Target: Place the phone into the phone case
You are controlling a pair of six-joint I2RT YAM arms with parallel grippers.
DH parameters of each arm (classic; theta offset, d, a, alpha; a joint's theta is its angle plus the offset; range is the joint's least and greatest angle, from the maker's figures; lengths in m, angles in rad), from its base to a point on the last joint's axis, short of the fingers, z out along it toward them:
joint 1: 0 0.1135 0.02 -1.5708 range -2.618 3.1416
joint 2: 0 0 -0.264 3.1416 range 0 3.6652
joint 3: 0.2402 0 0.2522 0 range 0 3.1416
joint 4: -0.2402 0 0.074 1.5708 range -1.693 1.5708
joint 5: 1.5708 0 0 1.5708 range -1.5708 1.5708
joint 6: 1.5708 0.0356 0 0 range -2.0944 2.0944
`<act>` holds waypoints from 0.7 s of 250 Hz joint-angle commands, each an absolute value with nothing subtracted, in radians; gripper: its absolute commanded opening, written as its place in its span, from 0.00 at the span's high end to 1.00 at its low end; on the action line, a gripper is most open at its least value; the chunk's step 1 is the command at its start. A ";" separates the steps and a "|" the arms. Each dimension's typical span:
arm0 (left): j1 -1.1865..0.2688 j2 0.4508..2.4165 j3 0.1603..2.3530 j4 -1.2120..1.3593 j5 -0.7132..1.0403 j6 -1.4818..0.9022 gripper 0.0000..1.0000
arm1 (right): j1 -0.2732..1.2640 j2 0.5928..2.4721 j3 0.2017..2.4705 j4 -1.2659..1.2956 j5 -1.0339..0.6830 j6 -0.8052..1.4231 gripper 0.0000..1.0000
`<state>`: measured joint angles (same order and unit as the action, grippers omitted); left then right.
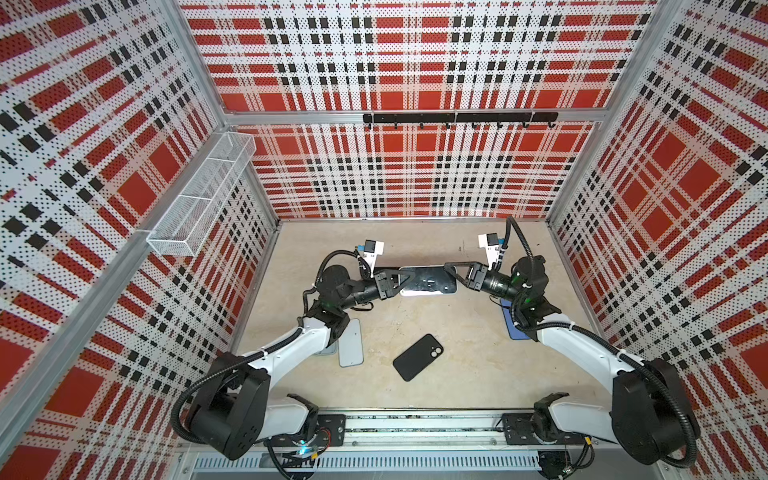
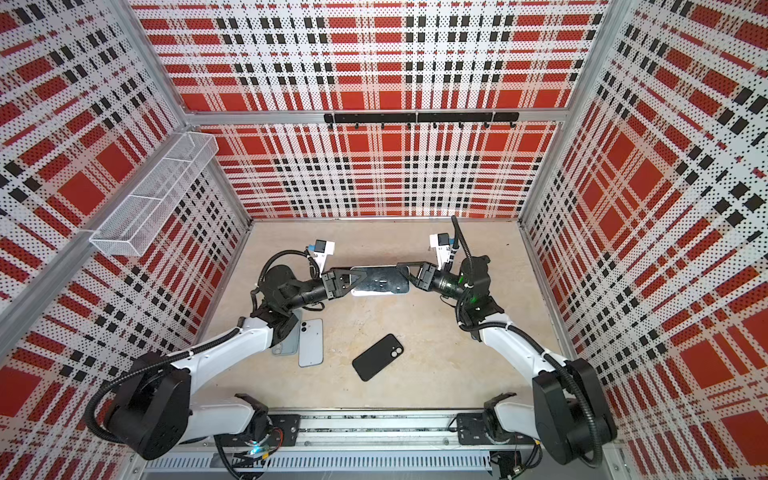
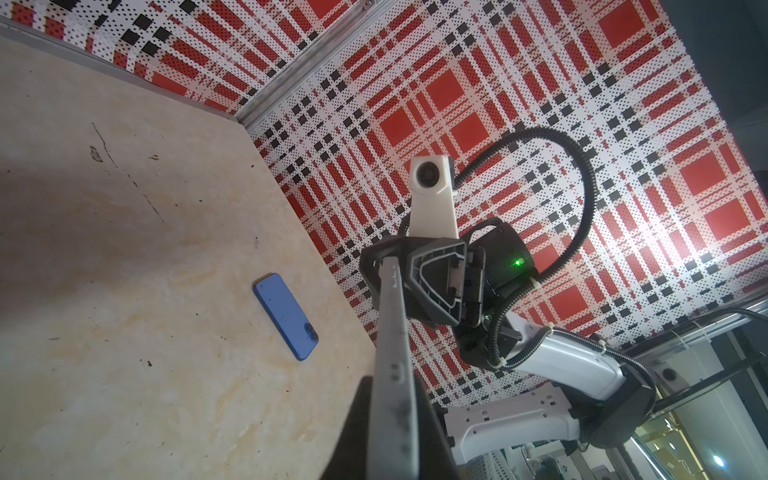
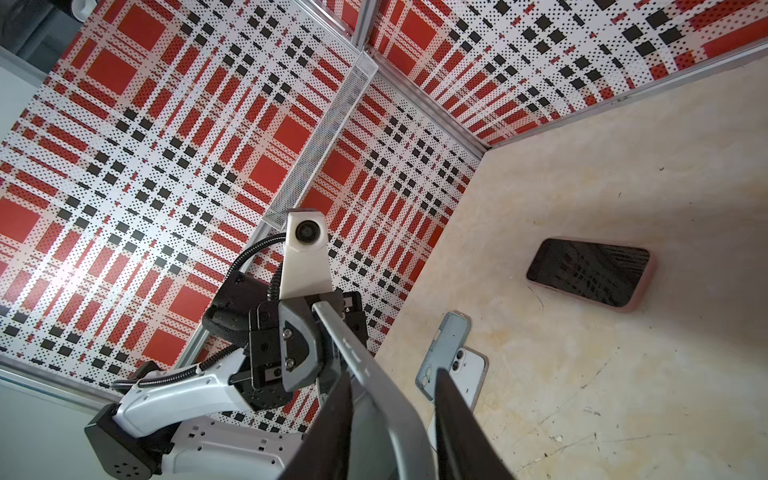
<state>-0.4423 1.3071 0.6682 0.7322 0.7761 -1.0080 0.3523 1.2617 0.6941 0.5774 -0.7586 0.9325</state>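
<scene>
Phone (image 1: pixel 430 282), glossy rounded slab: left end effector (image 1: pixel 410 273) clamped on it; right end effector (image 1: pixel 449 269) apart.

Table (image 1: pixel 457 386): black phone (image 1: pixel 417 357), pale-blue phone (image 2: pixel 311 343), blue phone (image 3: pixel 286 316).

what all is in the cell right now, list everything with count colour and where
held phone: 1, dark face, grey edge, raised mid-table between the grippers
pink-cased phone: 1, dark screen up, on the table below the held phone
black phone or case: 1, black, back up, front centre; cannot tell which
pale blue phone: 1, back up, table's left
clear case: 1, grey-blue, against the pale blue phone, partly under the left arm
blue phone: 1, back up, table's right, partly under the right arm
mesh basket: 1, white, left wall
hook rail: 1, black, back wall
table: 1, beige
left gripper: black, shut on one end of the held phone
right gripper: black, at its other end, grip unclear
</scene>
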 commanded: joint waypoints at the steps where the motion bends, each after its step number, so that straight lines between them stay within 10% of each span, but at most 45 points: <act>1: -0.429 1.274 0.663 0.788 0.759 -1.006 1.00 | 0.352 1.235 0.666 0.591 -0.792 0.924 0.62; 47: -0.417 1.256 0.654 0.788 0.737 -1.004 1.00 | 0.373 1.243 0.648 0.597 -0.847 0.932 0.61; 175: -0.413 1.249 0.639 0.788 0.737 -1.009 0.92 | 0.377 1.265 0.671 0.592 -0.813 0.949 0.96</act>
